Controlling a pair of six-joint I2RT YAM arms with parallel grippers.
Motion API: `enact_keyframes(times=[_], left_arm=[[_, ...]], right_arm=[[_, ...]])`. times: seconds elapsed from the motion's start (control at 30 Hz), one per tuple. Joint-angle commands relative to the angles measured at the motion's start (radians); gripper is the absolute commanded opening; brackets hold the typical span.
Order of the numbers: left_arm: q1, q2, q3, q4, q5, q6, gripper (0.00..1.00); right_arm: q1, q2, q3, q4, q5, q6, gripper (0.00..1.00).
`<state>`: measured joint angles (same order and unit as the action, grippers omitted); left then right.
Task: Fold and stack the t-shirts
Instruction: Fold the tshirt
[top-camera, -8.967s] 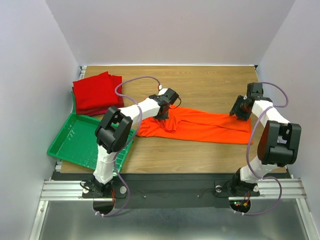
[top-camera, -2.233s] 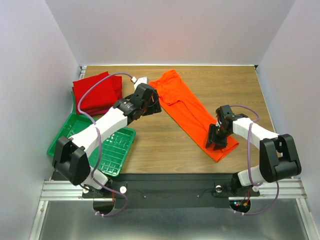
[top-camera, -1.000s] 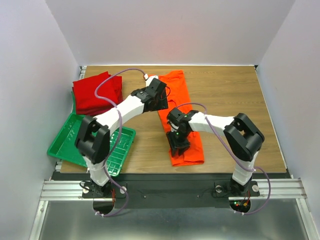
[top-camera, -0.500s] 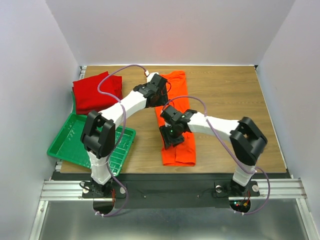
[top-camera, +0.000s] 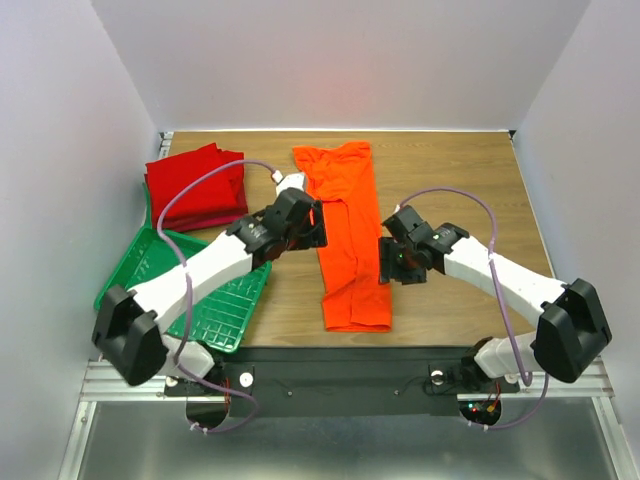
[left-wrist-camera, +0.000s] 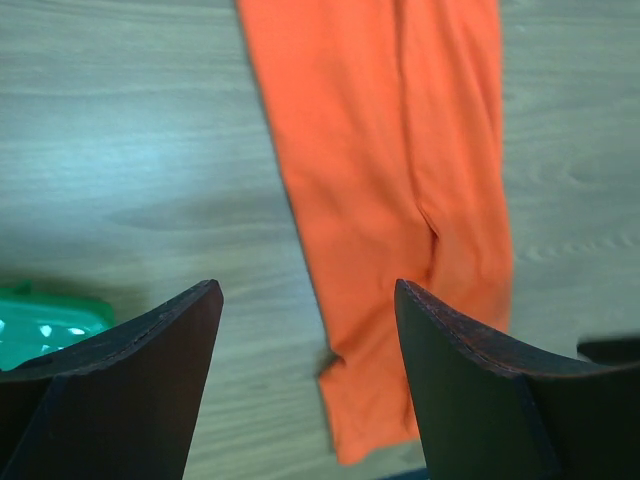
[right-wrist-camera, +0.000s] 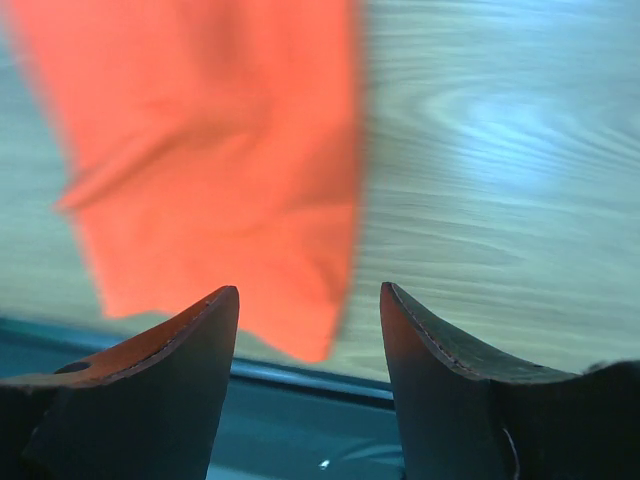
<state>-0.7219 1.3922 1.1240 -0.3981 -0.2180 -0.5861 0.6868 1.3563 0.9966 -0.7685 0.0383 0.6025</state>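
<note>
Starting at the left tool (left-wrist-camera: 308, 290): its jaws stand wide apart with nothing between them. It hangs over the left edge of the orange t-shirt (top-camera: 345, 240), roughly at the middle of the shirt's length, and from its own camera you can see cloth and bare wood through the gap. The right tool (right-wrist-camera: 308, 290) is also spread with nothing in it. It sits just off the right edge of the same shirt, a bit nearer the arms' bases, and its wrist view shows the shirt's near end and the front edge of the tabletop (top-camera: 460, 180). So neither one is gripping any fabric.

The orange shirt lies flat as one long narrow strip. It runs from the far middle of the tabletop down almost to the near edge, with a few wrinkles along it. It looks folded lengthwise to me, sleeves tucked in, but not shortened at all.

Off in the far left corner is the pile of red t-shirts (top-camera: 195, 185), already folded into flat rectangles and stacked. The green tray (top-camera: 150, 290) sits near left, partly under the left arm, and I can't see anything in it.

My read is that the reds are done and the orange one is about half folded. What's left is folding the strip end to end and carrying it over to the red pile.
</note>
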Motion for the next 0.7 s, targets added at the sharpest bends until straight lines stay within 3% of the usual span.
enact_keyframes(times=[0.0, 0.2, 0.4, 0.67], left_arm=[[-0.086, -0.105, -0.082, 0.038, 0.006, -0.063, 0.81], [-0.299, -0.17, -0.22, 0.038, -0.029, -0.269, 0.8], [-0.463, -0.188, -0.289, -0.004, -0.044, -0.46, 0.79], [-0.559, -0.168, -0.331, -0.05, -0.086, -0.615, 0.77]], right_arm=[[-0.029, -0.045, -0.021, -0.038, 0.003, 0.068, 0.64], [-0.029, -0.052, -0.082, -0.041, -0.078, 0.131, 0.6], [-0.029, -0.173, -0.173, -0.061, -0.103, 0.163, 0.57], [-0.026, -0.122, -0.152, -0.069, -0.104, 0.125, 0.57]])
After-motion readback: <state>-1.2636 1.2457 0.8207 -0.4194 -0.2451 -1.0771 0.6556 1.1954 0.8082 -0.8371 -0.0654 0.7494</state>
